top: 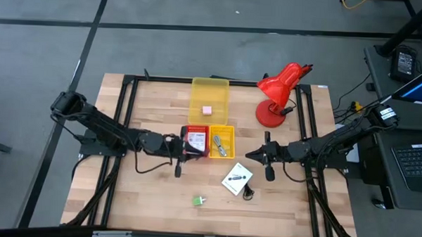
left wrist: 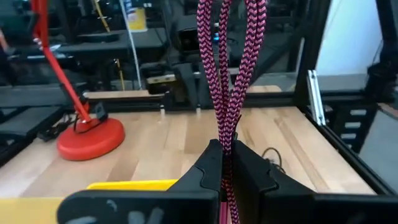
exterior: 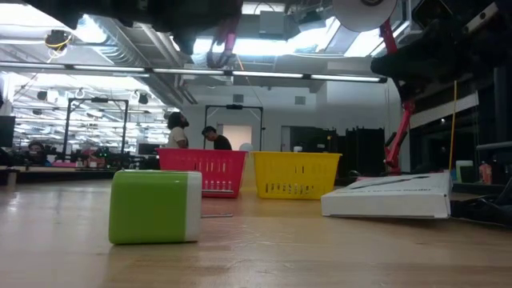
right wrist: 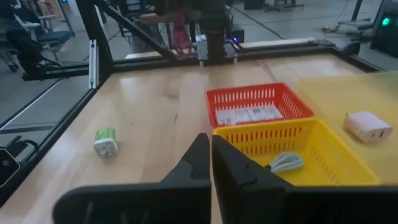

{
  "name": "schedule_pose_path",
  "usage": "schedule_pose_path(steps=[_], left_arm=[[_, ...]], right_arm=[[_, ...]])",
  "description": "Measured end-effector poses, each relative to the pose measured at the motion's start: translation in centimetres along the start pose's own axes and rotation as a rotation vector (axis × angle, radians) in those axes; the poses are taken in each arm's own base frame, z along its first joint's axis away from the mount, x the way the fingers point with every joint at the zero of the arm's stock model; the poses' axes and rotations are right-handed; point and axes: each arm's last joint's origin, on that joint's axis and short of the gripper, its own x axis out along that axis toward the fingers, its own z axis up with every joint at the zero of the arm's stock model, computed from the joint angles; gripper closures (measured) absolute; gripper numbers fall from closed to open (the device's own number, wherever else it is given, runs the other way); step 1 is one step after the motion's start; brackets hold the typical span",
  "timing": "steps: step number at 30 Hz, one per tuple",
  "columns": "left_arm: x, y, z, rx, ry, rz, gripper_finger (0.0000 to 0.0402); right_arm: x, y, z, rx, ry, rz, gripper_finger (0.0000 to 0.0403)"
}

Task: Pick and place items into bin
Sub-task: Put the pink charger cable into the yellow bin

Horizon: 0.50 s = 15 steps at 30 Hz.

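Note:
My left gripper (top: 180,151) hovers at the left side of the small red basket (top: 196,140) and is shut on a pink and black braided cord (left wrist: 231,74). My right gripper (right wrist: 211,155) is shut on nothing and hangs right of the small yellow basket (top: 222,141). One white packet (right wrist: 249,114) lies in the red basket; another (top: 237,179) lies flat on the table beside a black cable (top: 249,192). The green block (top: 198,200) rests on the table near the front edge. The pink cube (top: 206,110) sits in the flat yellow tray (top: 209,97). My left gripper pinches the braided cord between its two fingers where two strands run side by side (left wrist: 225,146). The fingers point about level toward the table's right. The doubled cord runs out past the fingertips and leaves the wrist picture. In the low view the cord (exterior: 226,38) shows high above the table.
A red desk lamp (top: 279,93) stands on its round base at the far right. A pale cable (right wrist: 286,163) lies in the yellow basket. Bare wood lies left of the green block. Black frame rails run along the table's left and right sides.

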Motion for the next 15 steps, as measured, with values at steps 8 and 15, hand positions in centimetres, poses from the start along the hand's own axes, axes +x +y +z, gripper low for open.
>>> schedule_pose_path(steps=[8, 15], left_arm=[[1.4, 1.8, -1.3, -0.151, 0.03, 0.032, 0.0391], [3.9, 4.1, -1.2, -0.329, 0.08, -0.005, 0.0391]], right_arm=[[0.0, 0.0, 0.0, 0.002, 0.001, 0.0, 0.0402], [0.0, 0.0, 0.0, 0.005, -0.004, 0.001, 0.0402]])
